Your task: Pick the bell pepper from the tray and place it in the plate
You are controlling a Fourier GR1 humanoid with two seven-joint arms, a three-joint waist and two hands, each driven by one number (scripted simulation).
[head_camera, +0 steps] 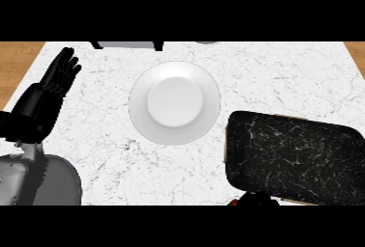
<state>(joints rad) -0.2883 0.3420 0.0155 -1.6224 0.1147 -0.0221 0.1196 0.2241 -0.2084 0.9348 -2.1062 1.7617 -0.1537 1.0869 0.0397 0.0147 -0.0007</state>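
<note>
Right hand (pixel 258 199) mostly cut off at near edge below tray (pixel 292 157); fingers unclear. Red sliver there, possibly pepper (pixel 233 203). Plate (pixel 175 102) centre. Left hand (pixel 61 72) open, resting far left.

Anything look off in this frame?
The black tray sits askew and holds no visible bell pepper. A red sliver under a dark shape at its lower edge can't be identified. White plate is bare.

Open white marble counter (pixel 285 77) lies right of round white plate (pixel 175 102). Black marbled tray (pixel 296 157) blocks the lower right, nearly touching the plate. Left hand (pixel 61 72) occupies the left edge.
</note>
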